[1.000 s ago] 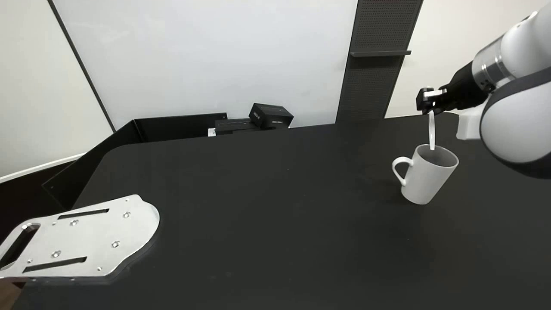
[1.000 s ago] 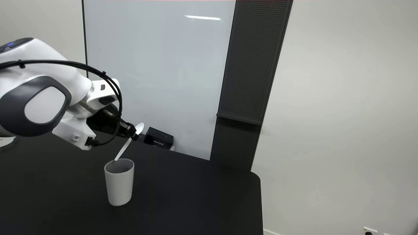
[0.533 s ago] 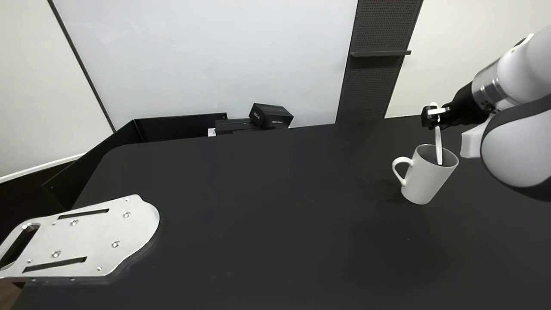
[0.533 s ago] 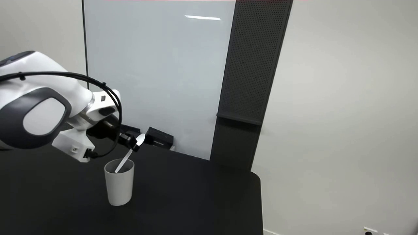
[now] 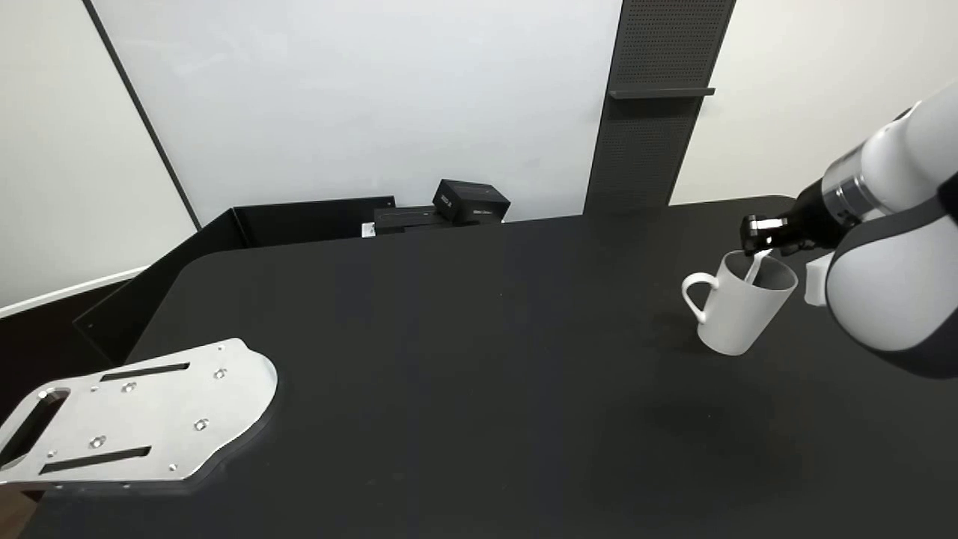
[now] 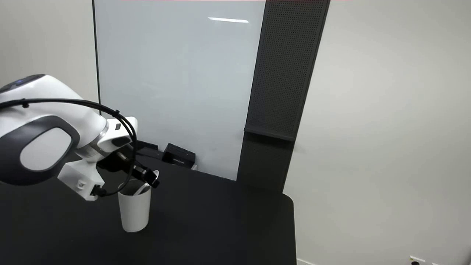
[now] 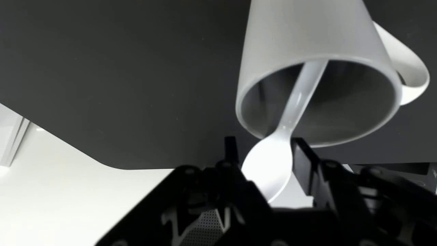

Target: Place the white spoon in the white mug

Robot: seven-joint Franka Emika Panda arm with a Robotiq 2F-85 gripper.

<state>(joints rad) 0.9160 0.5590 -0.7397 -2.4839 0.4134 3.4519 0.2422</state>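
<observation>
Spoon [image 7: 287, 125] sank deeper into the mug [image 7: 307, 36], rim roomy either side.

No word, brand or number can be read for certain. Small pale lettering [image 6: 179, 162] stands on the sides of the black rectangular box [image 5: 471, 201] in both exterior views, but it is too tiny and blurred to make out.
</observation>
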